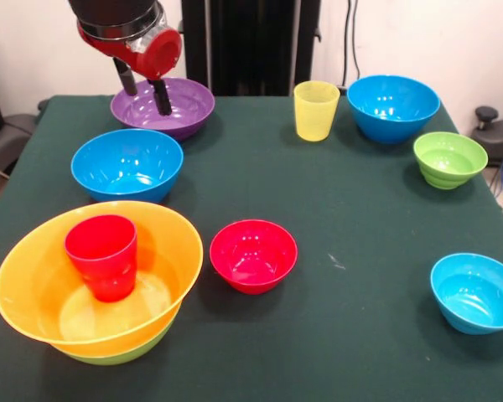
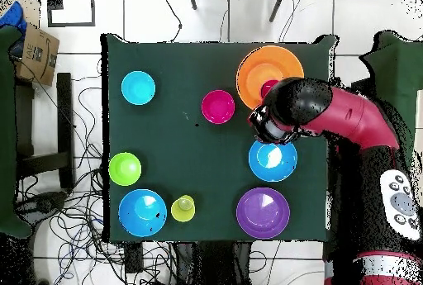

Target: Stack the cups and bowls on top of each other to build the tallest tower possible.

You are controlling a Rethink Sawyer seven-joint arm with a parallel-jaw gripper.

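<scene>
Glossy blue plastic bowl (image 1: pixel 163 106): directly beneath parted, empty gripper (image 1: pixel 146 95) fingers (image 1: pixel 162 98), likely next piece for nested orange-bowl tower (image 1: pixel 96 281)

Orange bowl (image 2: pixel 268 73) at top edge near right corner, half under arm (image 2: pixel 330 112); red bowl (image 2: pixel 217 106) beside it; purple bowl (image 2: pixel 263 212) at bottom edge; yellow cup (image 2: pixel 182 208) there too, close to big blue bowl (image 2: pixel 142 212)

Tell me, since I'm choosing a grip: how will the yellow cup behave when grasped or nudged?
The yellow cup looks like thin translucent plastic, so probably light and slightly flexible. Its glossy wall may slip in the gripper. It is taller than wide and stands alone on the green table, so a high push could tip it.
</scene>
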